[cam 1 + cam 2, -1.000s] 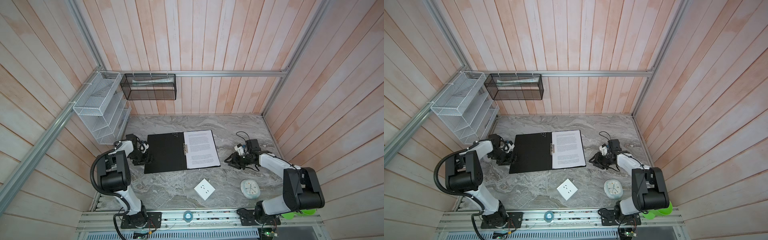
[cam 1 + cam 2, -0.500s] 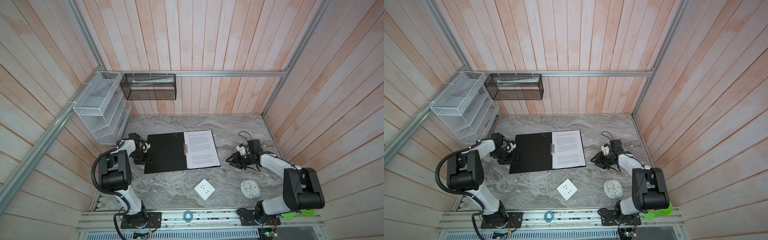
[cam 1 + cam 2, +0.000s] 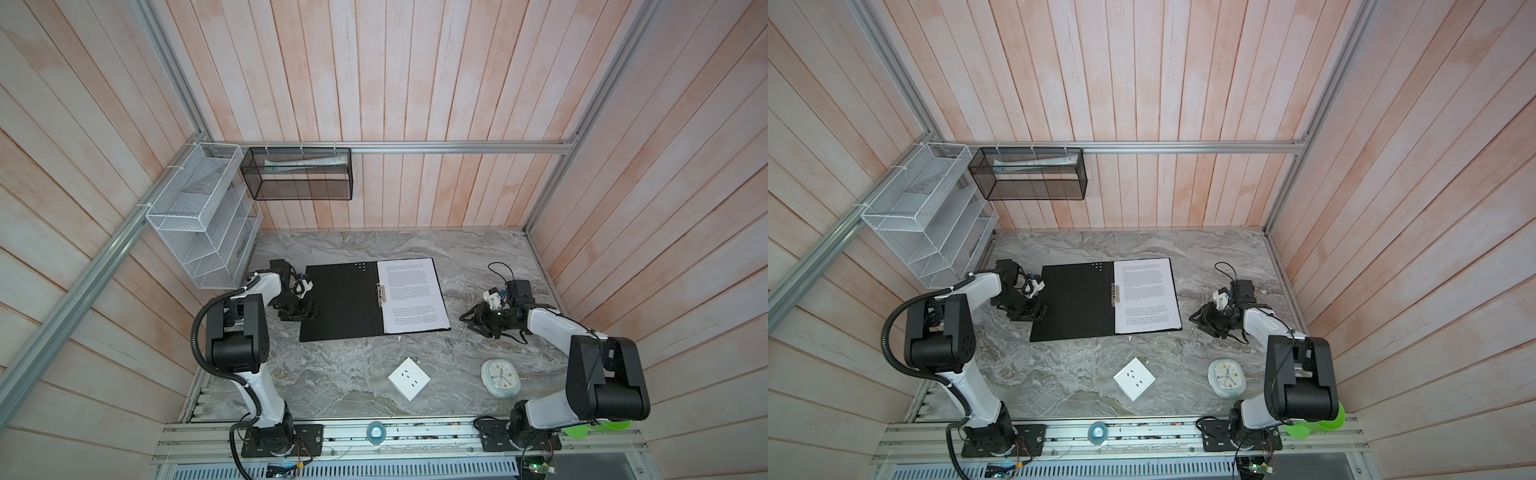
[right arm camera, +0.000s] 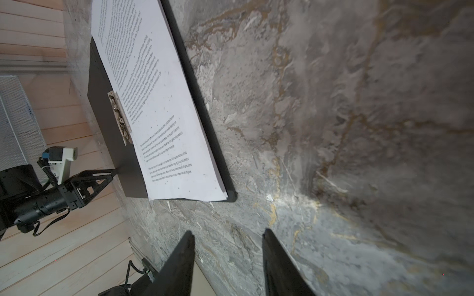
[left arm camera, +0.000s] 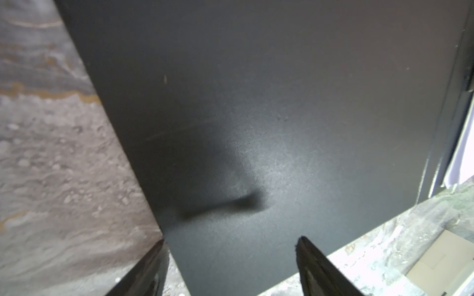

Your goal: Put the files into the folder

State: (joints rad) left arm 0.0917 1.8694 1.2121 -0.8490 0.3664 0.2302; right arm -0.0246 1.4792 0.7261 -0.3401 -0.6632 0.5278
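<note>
Top views: folder [image 3: 340,299] lies open on marble table [image 3: 332,374], files [image 3: 413,295] stacked on its rt half. We judge sheets light, floppy, slippery; cover thin, semi-stiff, best taken at its free left edge. Left gripper [image 5: 230,241] fingers apart astride that edge; right gripper [image 4: 228,233] fingers apart, empty.

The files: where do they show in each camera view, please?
Top view: files on the right half of the open folder.
Top view: the same place.
Left wrist: a thin white sliver past the folder.
Right wrist: large, beside the metal clip.
Shared landmark: the folder's black inside.
</note>
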